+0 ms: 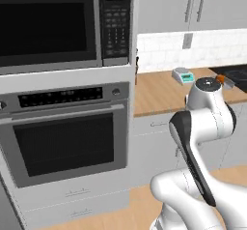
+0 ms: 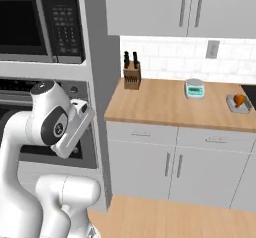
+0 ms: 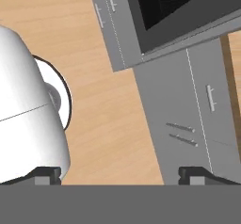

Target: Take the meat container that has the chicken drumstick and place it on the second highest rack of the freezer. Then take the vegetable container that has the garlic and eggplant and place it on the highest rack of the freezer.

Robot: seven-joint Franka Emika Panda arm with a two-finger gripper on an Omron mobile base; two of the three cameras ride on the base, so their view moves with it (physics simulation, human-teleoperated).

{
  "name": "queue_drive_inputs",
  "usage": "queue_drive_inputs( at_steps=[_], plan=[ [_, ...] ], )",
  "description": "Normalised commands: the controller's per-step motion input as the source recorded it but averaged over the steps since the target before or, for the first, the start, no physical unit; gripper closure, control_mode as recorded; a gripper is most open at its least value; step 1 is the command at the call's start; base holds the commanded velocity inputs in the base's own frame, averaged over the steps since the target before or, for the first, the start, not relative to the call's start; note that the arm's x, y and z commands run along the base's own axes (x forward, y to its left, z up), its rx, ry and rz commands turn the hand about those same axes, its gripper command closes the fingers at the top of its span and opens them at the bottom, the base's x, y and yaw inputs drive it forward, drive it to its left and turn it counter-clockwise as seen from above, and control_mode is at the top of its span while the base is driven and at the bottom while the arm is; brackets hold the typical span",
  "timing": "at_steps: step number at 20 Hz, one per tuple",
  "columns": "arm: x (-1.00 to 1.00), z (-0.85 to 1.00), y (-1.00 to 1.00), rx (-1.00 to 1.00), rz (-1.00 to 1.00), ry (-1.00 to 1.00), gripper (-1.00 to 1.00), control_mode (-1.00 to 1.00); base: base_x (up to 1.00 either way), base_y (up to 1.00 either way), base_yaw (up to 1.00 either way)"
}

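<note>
A small grey meat container [image 2: 239, 103] holding an orange-brown chicken drumstick [image 2: 240, 99] sits on the wooden counter [image 2: 165, 104] at the far right. In the left base view its orange tip [image 1: 221, 79] peeks out beside my arm's upper joint. My gripper [image 3: 122, 176] is open, its two dark fingertips [image 3: 47, 173] set wide apart with nothing between them. It points down at the wooden floor and grey cabinet fronts, far from the container. The freezer, its racks and the vegetable container are out of view.
A built-in oven [image 1: 67, 142] with a microwave [image 1: 48, 21] above it fills the left. On the counter stand a knife block [image 2: 132, 76] and a teal scale [image 2: 194, 88]. A dark cooktop [image 1: 236, 74] lies at the right end. Grey cabinets [image 2: 170, 167] run below.
</note>
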Motion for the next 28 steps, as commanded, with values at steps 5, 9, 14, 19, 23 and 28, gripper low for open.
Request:
queue_drive_inputs(
  at_steps=[5,9,14,19,23,28],
  plan=[
    [0.00,0.00,0.00,0.00,0.00,0.00,-1.00,1.00,0.48,-1.00,0.01],
    [0.00,0.00,0.00,0.00,0.00,0.00,-1.00,1.00,0.60,-1.00,0.00],
    [0.00,0.00,0.00,0.00,0.00,0.00,-1.00,1.00,0.61,-1.00,0.00],
    [0.00,0.00,0.00,0.00,0.00,0.00,-1.00,1.00,0.66,-0.65,0.00],
    [0.00,0.00,0.00,0.00,0.00,0.00,-1.00,1.00,0.62,-0.21,0.00],
    [0.00,0.00,0.00,0.00,0.00,0.00,-1.00,1.00,0.59,-0.07,0.00]
  ],
)
